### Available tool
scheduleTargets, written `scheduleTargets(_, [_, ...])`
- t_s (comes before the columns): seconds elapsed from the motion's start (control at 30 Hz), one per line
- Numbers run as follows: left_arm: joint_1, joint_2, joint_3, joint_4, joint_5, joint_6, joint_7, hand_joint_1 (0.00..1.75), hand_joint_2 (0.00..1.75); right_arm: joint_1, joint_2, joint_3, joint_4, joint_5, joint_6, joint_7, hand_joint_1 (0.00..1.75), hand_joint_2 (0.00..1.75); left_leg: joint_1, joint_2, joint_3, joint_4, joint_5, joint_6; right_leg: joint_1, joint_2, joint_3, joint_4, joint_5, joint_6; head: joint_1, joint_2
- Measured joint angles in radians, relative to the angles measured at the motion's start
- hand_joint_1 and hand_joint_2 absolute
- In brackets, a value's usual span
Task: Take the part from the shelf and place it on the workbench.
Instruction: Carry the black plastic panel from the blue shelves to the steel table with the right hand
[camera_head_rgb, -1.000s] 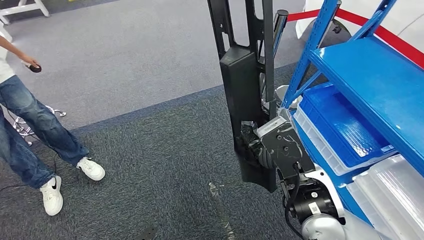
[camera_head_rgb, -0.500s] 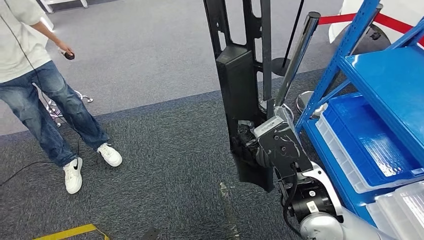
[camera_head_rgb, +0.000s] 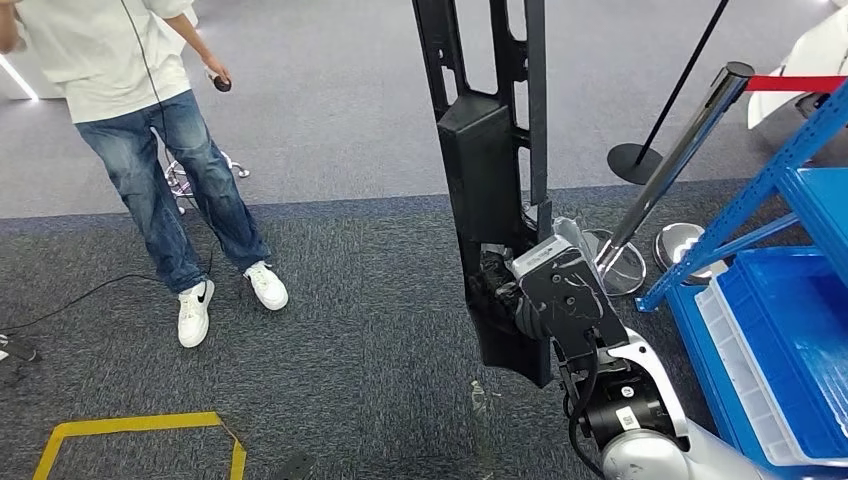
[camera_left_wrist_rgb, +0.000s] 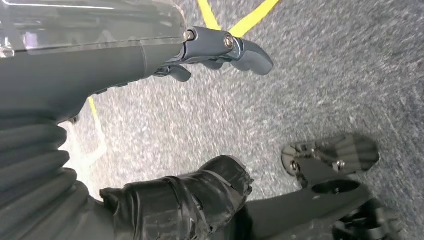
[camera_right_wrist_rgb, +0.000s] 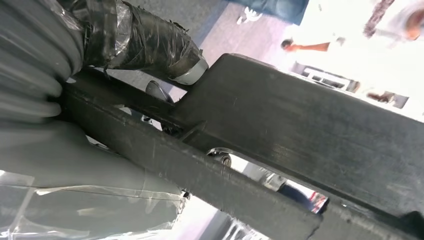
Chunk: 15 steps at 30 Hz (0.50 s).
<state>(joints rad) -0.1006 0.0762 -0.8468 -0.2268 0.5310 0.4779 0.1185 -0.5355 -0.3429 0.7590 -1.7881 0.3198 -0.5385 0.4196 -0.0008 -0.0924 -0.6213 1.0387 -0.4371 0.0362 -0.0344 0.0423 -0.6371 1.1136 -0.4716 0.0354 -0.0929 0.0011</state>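
Head view. You are looking down on the right hand (camera_head_rgb: 545, 300), which is gripping the part (camera_head_rgb: 492, 170), a long black moulded piece. The hand is clasping it low on its length, so most of the part is rising upright above the hand and a short end is hanging below it. Holding it upright is probably keeping the long piece away from the shelf (camera_head_rgb: 790, 190), which is standing just beside the arm on its outer side. A blue bin (camera_head_rgb: 790, 350) is sitting on the shelf's lower level. A post (camera_head_rgb: 680, 160) with a red belt is leaning just beyond the hand. A person (camera_head_rgb: 150, 130) is standing well apart across the carpet, holding a small dark object. Yellow tape (camera_head_rgb: 130, 430) is marking the floor. You are seeing no workbench, so the part is judged to be in transit, off the shelf and not yet placed.

Left wrist view. The left hand (camera_left_wrist_rgb: 220, 50) is hanging over the carpet, holding nothing, with its fingers apart. It is idle because one hand is carrying the load.

Right wrist view. The part (camera_right_wrist_rgb: 280, 150) is crossing directly in front of the right hand (camera_right_wrist_rgb: 100, 100). The taped thumb (camera_right_wrist_rgb: 145, 42) is lying over one rail, pressing it against the palm. That hold looks secure, though the tall overhang may be making the part prone to sway.
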Motion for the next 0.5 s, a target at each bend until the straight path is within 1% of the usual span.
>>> scheduleTargets(0.03, [0.0,0.0,0.0,0.0,0.0,0.0,0.0,0.0,1.75,0.0,0.0,0.0,0.0,0.0,0.001,0.0,1.54,1.75,0.001,-0.009,-0.007,0.01,-0.005,-0.007,-0.001,0.014,0.011,-0.027,0.005,-0.001,0.001,0.0])
scheduleTargets(0.07, [0.0,0.0,0.0,0.0,0.0,0.0,0.001,0.0,1.75,0.0,-0.001,0.0,0.0,0.0,0.003,0.0,1.54,1.75,0.001,-0.017,-0.014,0.015,-0.007,-0.012,0.0,0.022,0.014,-0.034,0.0,-0.005,0.001,0.0])
scheduleTargets(0.1, [0.001,0.0,0.0,0.0,0.0,0.001,0.001,0.0,1.75,0.0,-0.001,0.0,-0.001,0.0,0.005,0.0,1.54,1.75,0.002,-0.025,-0.018,0.017,-0.006,-0.017,0.002,0.017,0.015,-0.036,0.0,-0.011,0.002,0.0])
scheduleTargets(0.13, [0.003,0.001,-0.001,0.0,0.0,0.001,0.001,0.0,1.75,-0.002,-0.001,0.0,-0.001,0.0,0.007,0.0,1.54,1.75,0.004,-0.025,-0.021,0.016,-0.006,-0.021,0.003,0.009,0.016,-0.037,0.002,-0.017,0.002,0.0])
scheduleTargets(0.17, [0.005,0.001,-0.001,0.0,0.0,0.001,0.001,0.0,1.75,-0.003,-0.001,0.0,-0.001,-0.001,0.009,0.001,1.54,1.75,0.004,-0.011,-0.024,0.022,-0.01,-0.025,0.002,0.003,0.019,-0.04,0.002,-0.024,0.0,0.0])
scheduleTargets(0.2, [0.006,0.001,-0.001,0.0,0.001,0.0,0.0,0.0,1.75,-0.004,-0.001,0.0,-0.001,-0.002,0.012,0.002,1.54,1.75,0.003,0.011,-0.035,0.045,-0.022,-0.03,0.001,-0.003,0.022,-0.043,0.003,-0.029,-0.004,0.0])
scheduleTargets(0.23, [0.006,0.001,-0.002,0.0,0.002,-0.004,-0.002,0.0,1.75,-0.004,-0.001,0.0,-0.002,-0.002,0.015,0.003,1.54,1.75,0.004,0.038,-0.054,0.086,-0.042,-0.034,0.0,-0.009,0.025,-0.045,0.003,-0.033,-0.007,0.0])
scheduleTargets(0.27, [0.004,0.0,-0.002,0.0,0.005,-0.013,-0.006,0.0,1.75,-0.004,-0.001,0.0,-0.002,-0.002,0.018,0.004,1.54,1.75,0.004,0.062,-0.082,0.142,-0.067,-0.039,0.002,-0.015,0.028,-0.046,0.002,-0.037,-0.011,0.0])
scheduleTargets(0.3, [0.001,0.0,-0.002,0.0,0.01,-0.029,-0.012,0.0,1.75,-0.004,-0.001,0.0,-0.003,0.0,0.023,0.004,1.54,1.75,0.006,0.074,-0.115,0.202,-0.088,-0.042,0.003,-0.021,0.029,-0.047,0.001,-0.039,-0.012,0.0])
scheduleTargets(0.33, [0.0,0.0,-0.002,0.0,0.017,-0.047,-0.018,0.0,1.75,-0.004,-0.001,0.0,-0.003,0.001,0.028,0.006,1.54,1.75,0.008,0.08,-0.142,0.249,-0.098,-0.044,0.005,-0.027,0.031,-0.047,-0.001,-0.04,-0.012,0.0])
scheduleTargets(0.37, [0.0,0.0,-0.002,0.0,0.024,-0.064,-0.023,0.0,1.75,-0.004,-0.001,0.001,-0.003,0.003,0.032,0.007,1.54,1.75,0.009,0.082,-0.157,0.267,-0.093,-0.043,0.005,-0.032,0.033,-0.047,-0.003,-0.041,-0.012,0.0])
scheduleTargets(0.4, [0.0,0.0,-0.002,0.0,0.03,-0.076,-0.026,0.0,1.75,-0.004,-0.001,0.001,-0.003,0.005,0.035,0.008,1.54,1.75,0.009,0.083,-0.153,0.249,-0.071,-0.04,0.006,-0.035,0.035,-0.047,-0.005,-0.041,-0.012,0.0])
scheduleTargets(0.43, [0.001,0.0,-0.002,0.0,0.033,-0.082,-0.027,0.0,1.75,-0.005,-0.001,0.001,-0.003,0.007,0.035,0.009,1.54,1.75,0.008,0.083,-0.13,0.197,-0.037,-0.036,0.006,-0.038,0.038,-0.047,-0.008,-0.04,-0.012,0.0])
scheduleTargets(0.47, [0.001,0.001,-0.002,0.0,0.034,-0.084,-0.027,0.0,1.75,-0.006,-0.001,0.001,-0.003,0.009,0.035,0.009,1.54,1.75,0.005,0.085,-0.099,0.13,-0.006,-0.03,0.006,-0.041,0.042,-0.048,-0.011,-0.039,-0.012,0.0])
scheduleTargets(0.5, [0.0,0.001,-0.002,0.0,0.034,-0.084,-0.027,0.0,1.75,-0.007,-0.001,0.001,-0.003,0.011,0.035,0.01,1.54,1.75,0.0,0.088,-0.068,0.068,0.014,-0.024,0.007,-0.043,0.045,-0.05,-0.013,-0.037,-0.011,0.0])
